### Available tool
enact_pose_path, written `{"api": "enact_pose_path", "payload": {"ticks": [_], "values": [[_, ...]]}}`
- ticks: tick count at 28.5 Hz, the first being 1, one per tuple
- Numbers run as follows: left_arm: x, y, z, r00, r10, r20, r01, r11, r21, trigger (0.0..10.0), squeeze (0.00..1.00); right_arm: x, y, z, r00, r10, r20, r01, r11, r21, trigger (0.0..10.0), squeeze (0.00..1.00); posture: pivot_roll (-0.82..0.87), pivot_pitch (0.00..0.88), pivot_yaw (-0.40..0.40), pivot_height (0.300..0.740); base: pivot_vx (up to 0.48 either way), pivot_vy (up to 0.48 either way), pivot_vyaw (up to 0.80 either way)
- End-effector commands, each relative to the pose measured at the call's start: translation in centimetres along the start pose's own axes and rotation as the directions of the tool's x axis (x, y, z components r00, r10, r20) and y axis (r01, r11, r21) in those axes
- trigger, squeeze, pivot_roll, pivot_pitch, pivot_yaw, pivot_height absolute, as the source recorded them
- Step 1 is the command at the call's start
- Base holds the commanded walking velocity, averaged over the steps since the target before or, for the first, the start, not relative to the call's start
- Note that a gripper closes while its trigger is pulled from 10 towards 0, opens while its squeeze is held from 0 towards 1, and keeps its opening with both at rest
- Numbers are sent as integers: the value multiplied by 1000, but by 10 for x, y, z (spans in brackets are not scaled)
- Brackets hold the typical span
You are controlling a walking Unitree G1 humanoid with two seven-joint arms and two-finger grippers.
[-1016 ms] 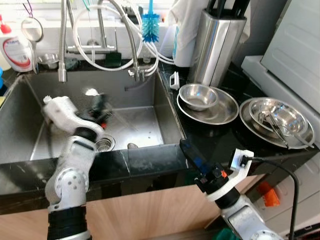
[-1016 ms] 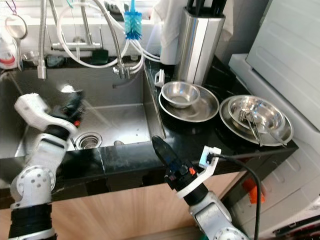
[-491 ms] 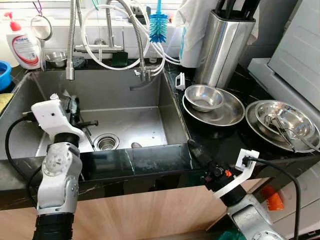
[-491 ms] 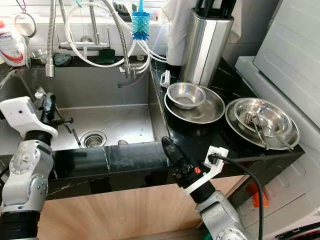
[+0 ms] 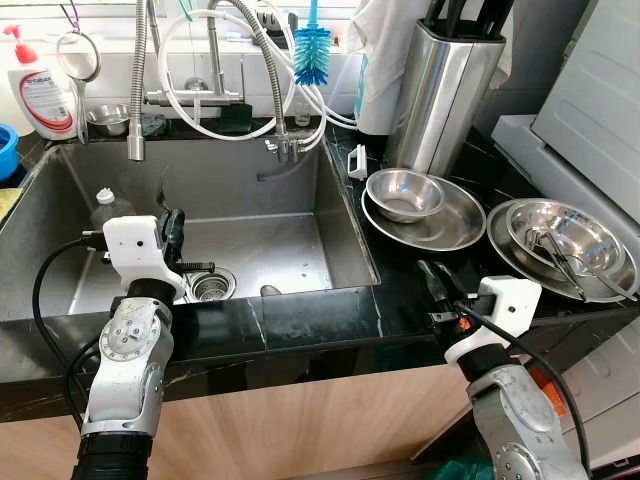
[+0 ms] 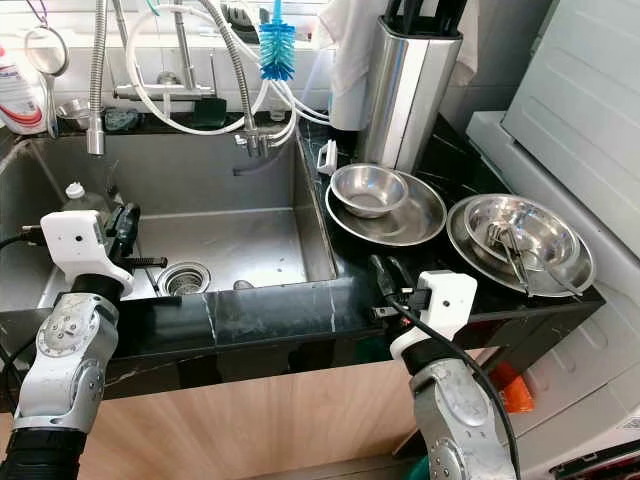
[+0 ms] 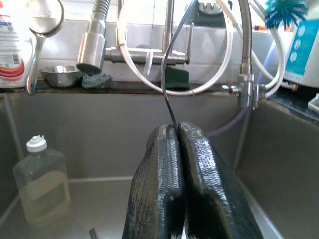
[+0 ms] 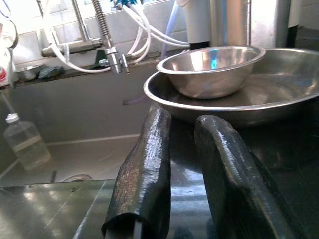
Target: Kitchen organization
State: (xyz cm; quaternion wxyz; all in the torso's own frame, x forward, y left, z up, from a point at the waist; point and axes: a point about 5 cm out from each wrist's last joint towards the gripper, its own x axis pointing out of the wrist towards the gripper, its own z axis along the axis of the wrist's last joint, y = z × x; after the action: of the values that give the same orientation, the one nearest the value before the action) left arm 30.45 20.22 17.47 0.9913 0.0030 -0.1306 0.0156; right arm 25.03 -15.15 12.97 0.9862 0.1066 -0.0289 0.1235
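Observation:
A small steel bowl (image 5: 405, 192) rests inside a wide steel dish (image 5: 455, 225) on the black counter right of the sink (image 5: 250, 180). Further right, a second stack of steel bowls (image 5: 575, 262) holds metal utensils. My right gripper (image 5: 433, 275) hovers low over the counter's front edge and points at the small bowl (image 8: 212, 69); it is open by a narrow gap, with nothing in it (image 8: 184, 119). My left gripper (image 5: 172, 230) sits over the sink's front left and points at the back wall, shut on a thin, dark utensil. A clear bottle (image 7: 42, 184) stands in the sink's left corner.
A pull-down tap with white hoses (image 5: 215, 70), a blue brush (image 5: 312, 55) and a soap bottle (image 5: 40, 85) line the back ledge. A tall steel utensil holder (image 5: 450, 85) stands behind the dishes. The drain (image 5: 210, 285) lies just right of my left gripper. A white appliance (image 5: 590, 110) borders the counter's right.
My right gripper has moved sideways and slightly down at the counter's edge, facing the bowls. The left gripper has swung and settled by the drain. The camera has shifted a little.

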Motion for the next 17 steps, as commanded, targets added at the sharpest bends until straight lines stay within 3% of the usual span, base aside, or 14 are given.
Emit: {"api": "enact_pose_path", "payload": {"ticks": [1, 2, 3, 4, 5, 6, 17], "values": [[1, 0, -5, 999, -12, -37, 13, 1000, 18, 10000, 0, 1, 0, -2, 1000, -12, 0, 12, 999, -30, 10000, 0, 49, 13, -46, 740, 0, 0, 0], [1, 0, -6, 999, -12, -41, 13, 1000, 15, 10000, 0, 1, 0, -3, 1000, -10, 1, 10, 999, -36, 10000, 0, 49, 13, -46, 740, 0, 0, 0], [1, -1, -7, 999, -17, -44, 18, 1000, 17, 10000, 149, 1, 0, -3, 1000, -9, -1, 9, 999, -42, 10000, 0, 49, 14, -47, 740, 0, 0, 0], [1, -1, -7, 999, -17, -44, 18, 1000, 17, 10000, 149, 1, 0, -3, 1000, -9, -1, 9, 999, -42, 10000, 0, 49, 14, -47, 740, 0, 0, 0], [1, -2, -8, 999, -22, -47, 23, 1000, 16, 10000, 710, 1, 0, -3, 1000, -10, -1, 10, 999, -46, 10000, 0, 49, 14, -47, 740, 0, 0, 0], [0, -4, -9, 998, -33, -54, 33, 999, 9, 10000, 1000, 2, 1, -5, 1000, -10, -3, 10, 999, -51, 10000, 0, 49, 14, -47, 740, 0, 0, 0], [0, -6, -10, 997, -43, -61, 44, 999, 9, 10000, 1000, 5, 4, -6, 1000, 9, -7, -10, 997, -70, 10000, 0, 48, 19, -49, 740, 0, 0, 0]]}}
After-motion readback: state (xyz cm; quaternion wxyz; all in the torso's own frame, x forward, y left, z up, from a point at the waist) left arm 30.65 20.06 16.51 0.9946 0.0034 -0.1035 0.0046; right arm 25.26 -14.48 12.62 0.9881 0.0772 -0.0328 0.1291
